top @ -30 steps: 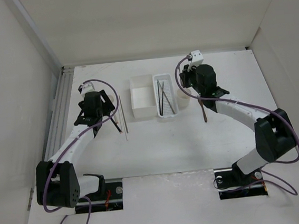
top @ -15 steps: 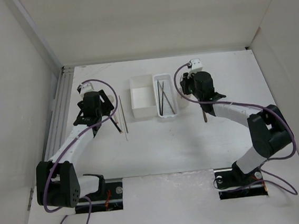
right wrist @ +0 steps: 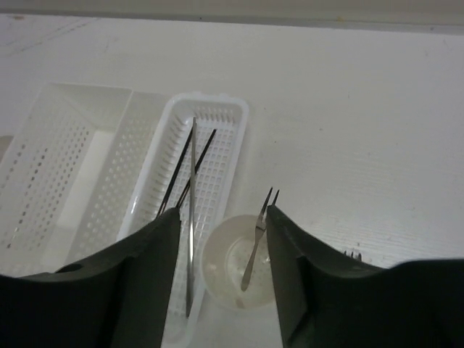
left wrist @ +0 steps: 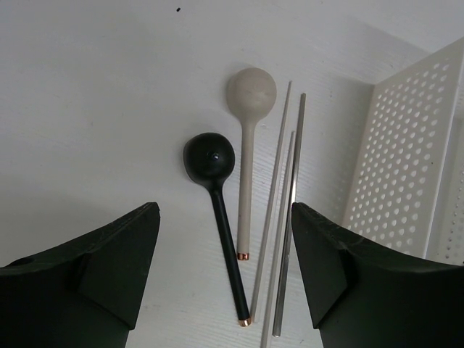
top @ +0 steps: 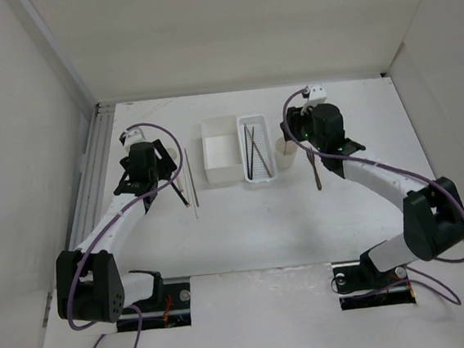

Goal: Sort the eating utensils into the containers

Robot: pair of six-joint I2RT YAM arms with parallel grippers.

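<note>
As the top camera shows it: your right gripper (top: 299,140) hangs over the cup (top: 285,154), which stands just right of the perforated tray (top: 259,180) and the white box (top: 224,173). A second fork (top: 317,174) lies on the table (top: 246,230) near the cup.
Left arm, top camera: your left gripper (top: 157,177) hovers left of the box, beside the pale chopsticks (top: 190,182).
Left wrist, claw: the jaws are spread and grasp nothing.
Left wrist, utensils: the black spoon (left wrist: 217,217) and the beige spoon (left wrist: 249,145) lie side by side on the table beneath you. The pale chopsticks lie just to their right, all outside the box.
Right wrist, claw: the jaws stand apart and are empty.
Right wrist, fork: one fork (right wrist: 255,239) leans inside the cup, tines up. It is close to one finger; you cannot tell whether they touch.
Right wrist, tray: the dark chopsticks (right wrist: 190,196) lie in it.
Step in hand: this looks like the drop of a fork into the cup.
Next move: you would likely lift the right arm straight up so the finger does not tip the cup. Then go for the second fork, or bring the left claw down on a spoon handle.
</note>
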